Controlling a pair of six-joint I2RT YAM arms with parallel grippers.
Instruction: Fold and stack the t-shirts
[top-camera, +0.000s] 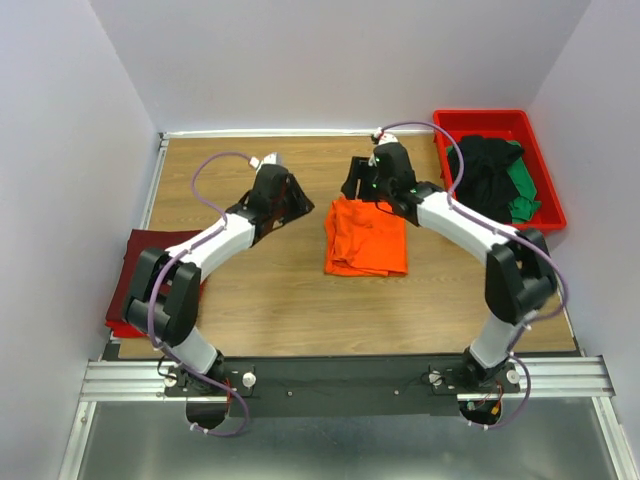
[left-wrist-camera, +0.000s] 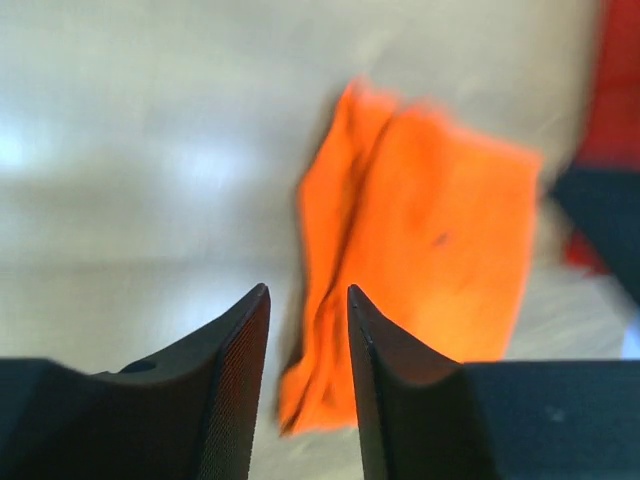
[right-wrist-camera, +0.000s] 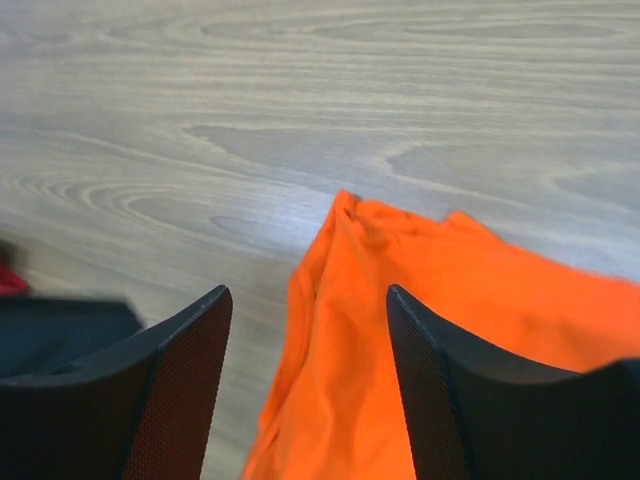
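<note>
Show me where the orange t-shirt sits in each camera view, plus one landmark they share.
Top external: orange t-shirt folded at mid-table.
Left wrist: orange t-shirt right of centre, blurred.
Right wrist: orange t-shirt lower right, running off the bottom edge.
Shared landmark: the wooden table beneath it.

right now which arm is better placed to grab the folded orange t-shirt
Right. The right pincer hangs open over the far edge of the orange t-shirt; the left pincer is off to the side above bare table.
</note>
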